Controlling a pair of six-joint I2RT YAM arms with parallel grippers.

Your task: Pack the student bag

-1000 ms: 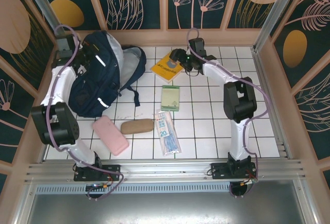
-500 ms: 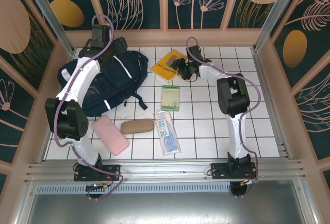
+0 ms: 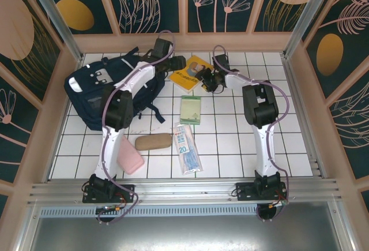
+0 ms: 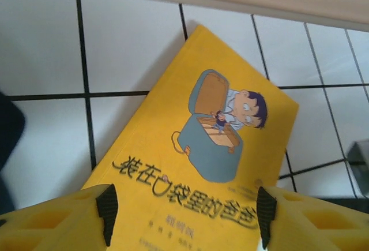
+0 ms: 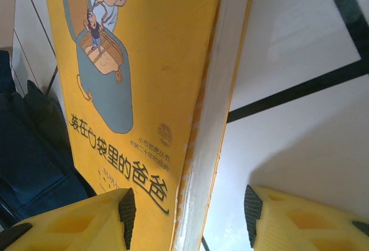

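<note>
The student bag (image 3: 106,86), navy with white stripes, lies at the back left of the tiled table. Its dark fabric also shows at the left in the right wrist view (image 5: 34,164). A yellow picture book (image 3: 190,73) lies just right of it. My left gripper (image 3: 183,64) hovers over the book's left part. In the left wrist view its jaws (image 4: 185,216) stand open, wide apart above the cover (image 4: 213,147). My right gripper (image 3: 203,78) is at the book's right edge. Its open jaws (image 5: 189,216) straddle the white page edge (image 5: 210,147), with a gap at each pad.
In front of the book lie a pale green notebook (image 3: 191,109), a clear packet with blue print (image 3: 187,147), a brown pouch (image 3: 154,141) and a pink case (image 3: 128,156). The back wall runs close behind the book. The table's right half holds bare white tiles (image 3: 277,141).
My left arm swung right from the bag to the book, and its jaws opened. The bag dropped flat towards the left. My right gripper's jaws narrowed around the book's edge.
</note>
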